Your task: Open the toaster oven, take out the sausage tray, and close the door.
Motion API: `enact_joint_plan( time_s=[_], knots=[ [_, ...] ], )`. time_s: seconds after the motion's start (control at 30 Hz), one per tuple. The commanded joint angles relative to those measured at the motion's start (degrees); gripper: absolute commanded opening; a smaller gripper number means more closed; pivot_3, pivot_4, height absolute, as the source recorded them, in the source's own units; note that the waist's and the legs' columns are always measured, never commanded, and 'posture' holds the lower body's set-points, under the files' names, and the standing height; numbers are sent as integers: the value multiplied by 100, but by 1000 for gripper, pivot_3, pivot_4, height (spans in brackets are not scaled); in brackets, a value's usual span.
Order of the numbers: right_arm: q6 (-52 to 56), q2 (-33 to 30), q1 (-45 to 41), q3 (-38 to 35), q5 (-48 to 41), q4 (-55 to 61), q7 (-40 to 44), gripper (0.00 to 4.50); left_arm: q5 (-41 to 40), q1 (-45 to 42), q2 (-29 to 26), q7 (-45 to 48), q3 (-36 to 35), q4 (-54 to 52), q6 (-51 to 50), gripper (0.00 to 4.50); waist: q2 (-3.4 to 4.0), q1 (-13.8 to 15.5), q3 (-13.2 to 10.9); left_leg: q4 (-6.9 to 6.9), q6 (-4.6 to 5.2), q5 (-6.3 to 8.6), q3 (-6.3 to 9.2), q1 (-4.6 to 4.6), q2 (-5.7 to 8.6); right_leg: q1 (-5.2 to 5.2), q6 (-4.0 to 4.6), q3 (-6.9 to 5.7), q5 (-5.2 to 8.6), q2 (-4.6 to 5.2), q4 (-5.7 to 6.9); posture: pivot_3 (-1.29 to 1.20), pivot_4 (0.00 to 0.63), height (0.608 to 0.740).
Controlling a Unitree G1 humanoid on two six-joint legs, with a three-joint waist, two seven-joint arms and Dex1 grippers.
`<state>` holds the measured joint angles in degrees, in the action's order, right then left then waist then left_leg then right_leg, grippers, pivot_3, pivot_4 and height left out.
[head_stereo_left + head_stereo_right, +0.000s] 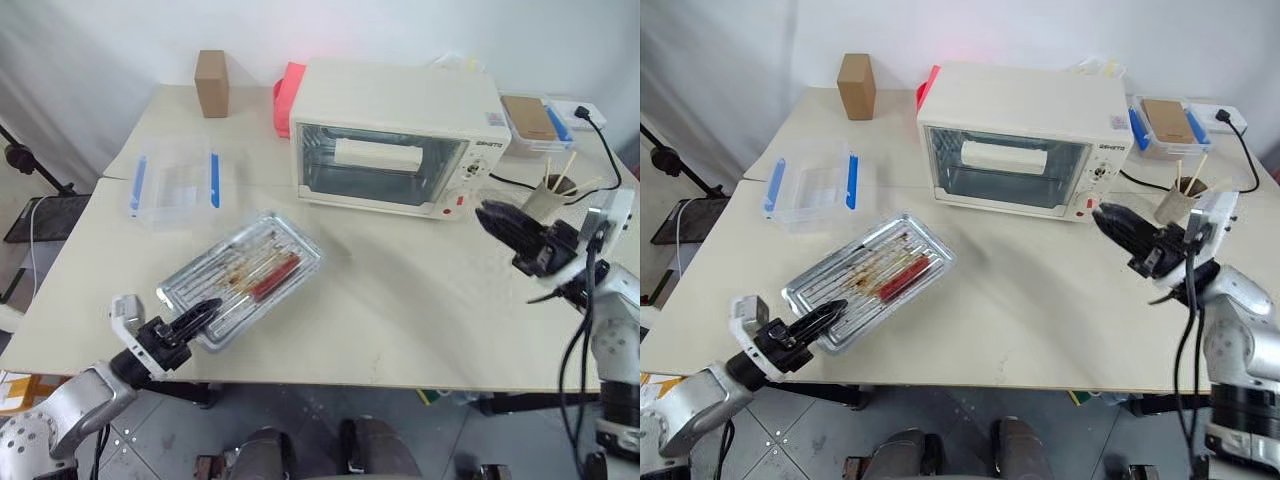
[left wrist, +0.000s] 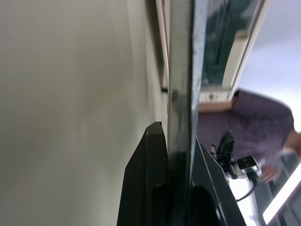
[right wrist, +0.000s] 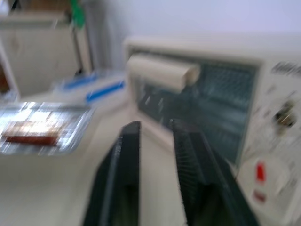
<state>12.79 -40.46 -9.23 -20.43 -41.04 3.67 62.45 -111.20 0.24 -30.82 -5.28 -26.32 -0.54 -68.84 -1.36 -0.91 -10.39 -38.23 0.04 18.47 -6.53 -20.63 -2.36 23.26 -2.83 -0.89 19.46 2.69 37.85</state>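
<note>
Left eye view: a cream-coloured table (image 1: 420, 310) stands before a white curtain backdrop, with grey floor visible below its near edge.

The toaster oven (image 1: 395, 135) sits at the far centre of the table. It is boxy and cream-white, with dial knobs and a red light on its right panel. One door (image 1: 380, 165), a glass panel with a long white bar handle, is shut against the oven front.

The sausage tray (image 1: 243, 276) is held above the table near the front left edge, well apart from the oven. It is shallow, silver and streaked with brown grease, and carries one red sausage (image 1: 274, 278).

The left gripper (image 1: 197, 317) is clamped on the near rim of the tray. The right gripper (image 1: 497, 222) hangs in the air in front of the oven's right panel, its fingers parted by a narrow gap and holding nothing.

Other items counted: one clear plastic box (image 1: 175, 184) with blue clips left of the oven, one brown cardboard block (image 1: 211, 83) at the far edge, and one paper cup (image 1: 549, 196) of wooden sticks at the right.
</note>
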Motion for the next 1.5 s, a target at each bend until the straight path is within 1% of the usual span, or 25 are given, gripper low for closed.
enact_joint_plan(
  time_s=[0.03,0.07,0.1,0.2,0.23,0.4,0.47,0.57,0.63,0.7,0.73,0.8,0.87,1.0,1.1,1.17,1.23,1.27,1.33,1.37,1.43,1.5],
  knots=[
    [-802,-287,820,-29,507,448,805,2451,-152,-523,-218,224,591,365,-145,0,1,22,0,1,0,0,-1,0,2,0,0,1,0,0,0,0,150,740],
    [-960,-243,1099,-94,577,448,874,2848,-43,-779,-230,306,835,546,-246,0,1,30,0,2,-1,-1,0,0,0,0,0,0,0,-2,-2,0,150,740],
    [-1018,-163,1297,-172,576,466,829,3093,103,-1000,-233,398,1037,706,-349,0,2,-2,-1,3,-2,-1,-1,2,1,-1,-1,0,0,-2,-2,0,150,740],
    [-1245,-39,1732,-282,643,580,785,4122,611,-1621,-226,741,1509,1132,-655,0,3,48,-2,2,-1,-8,-3,13,6,-13,-7,3,-4,-3,-1,0,150,740],
    [-1291,7,1886,-338,644,653,727,4476,949,-1876,-193,895,1711,1269,-742,0,3,60,-2,2,-1,-8,-4,18,7,-17,-8,6,-5,-2,-1,0,150,740],
    [-1417,215,2640,-603,645,1007,467,4476,2308,-2782,63,1746,2389,1956,-1020,0,9,106,1,7,-3,-8,-3,35,13,-40,-9,5,-5,-2,-4,0,150,740],
    [-1442,298,2925,-723,637,1148,356,4476,3018,-3126,206,2193,2738,2218,-986,0,19,150,7,9,-3,-8,5,45,15,-60,-10,-1,-5,1,-16,0,150,740],
    [-1412,340,3143,-815,602,1310,242,4476,3757,-3474,377,2764,2952,2524,-907,0,44,214,21,9,-3,-7,15,50,26,-78,-22,-7,-12,13,-33,0,150,740],
    [-1347,346,3326,-881,545,1467,163,4476,4152,-3844,603,3047,2997,2933,-910,0,62,259,32,13,-1,-8,22,50,49,-79,-26,-13,-14,35,-33,0,150,740],
    [-1287,343,3436,-909,508,1582,108,4476,4530,-4154,742,3322,3049,3235,-941,0,61,269,31,22,6,-13,35,47,71,-78,-30,-27,-16,58,-34,0,150,740],
    [-1255,351,3468,-909,495,1665,58,4476,4815,-4396,776,3504,3199,3434,-987,0,61,275,31,22,7,-12,40,44,75,-81,-35,-31,-19,65,-37,0,150,740],
    [-1189,356,3502,-887,476,1791,-44,4500,5321,-4726,814,3827,3456,3710,-983,606,61,284,31,22,11,-9,49,40,82,-85,-41,-39,-22,73,-43,0,150,740],
    [-1171,355,3506,-857,484,1849,-104,4500,5687,-4889,772,4242,3664,3809,-1001,1106,61,275,31,22,14,-9,50,36,85,-84,-43,-40,-24,78,-45,0,150,740],
    [-1134,375,3475,-780,507,1895,-199,4500,6169,-5057,671,4766,3637,3909,-956,2424,58,252,29,26,23,-13,52,29,83,-78,-44,-43,-24,78,-49,0,150,740],
    [-1141,385,3475,-744,509,1906,-229,4500,6354,-5033,520,5051,3518,3689,-875,3284,55,231,28,28,24,-13,57,29,81,-78,-44,-45,-23,79,-52,0,150,740],
    [-1140,390,3483,-735,500,1921,-235,4500,6406,-4943,321,5218,3466,3392,-917,3891,51,209,26,29,25,-12,58,29,79,-77,-44,-45,-23,79,-51,0,150,740],
    [-1128,384,3439,-701,501,1903,-229,4500,6441,-4667,-151,5498,3492,2732,-897,4483,49,150,24,33,26,-11,59,29,76,-73,-42,-45,-22,79,-50,0,150,740],
    [-1123,379,3411,-686,500,1888,-219,4500,6469,-4481,-386,5612,3490,2396,-822,4483,47,105,23,40,25,-12,59,29,75,-69,-38,-45,-20,79,-49,0,150,740],
    [-1109,356,3327,-653,497,1841,-191,4500,6658,-3993,-792,5955,3419,1743,-124,4483,45,-4,22,71,15,-20,56,36,74,-64,-30,-44,-16,78,-50,0,150,740],
    [-1098,330,3249,-627,493,1795,-170,4500,6740,-3697,-955,6098,3178,1483,392,4483,46,-57,22,94,0,-33,55,45,74,-63,-24,-44,-12,78,-53,0,150,740],
    [-1077,284,3101,-584,481,1716,-118,4500,6815,-3190,-1063,6339,2555,1078,1453,4483,45,-79,21,112,-8,-44,55,42,74,-51,-16,-47,-7,77,-53,0,150,740],
    [-1064,236,2994,-558,482,1671,-44,4500,6819,-2849,-1297,6613,2242,795,1812,4483,29,-66,11,114,-11,-48,57,38,68,-41,-11,-52,-5,74,-49,0,150,740]
  ],
)
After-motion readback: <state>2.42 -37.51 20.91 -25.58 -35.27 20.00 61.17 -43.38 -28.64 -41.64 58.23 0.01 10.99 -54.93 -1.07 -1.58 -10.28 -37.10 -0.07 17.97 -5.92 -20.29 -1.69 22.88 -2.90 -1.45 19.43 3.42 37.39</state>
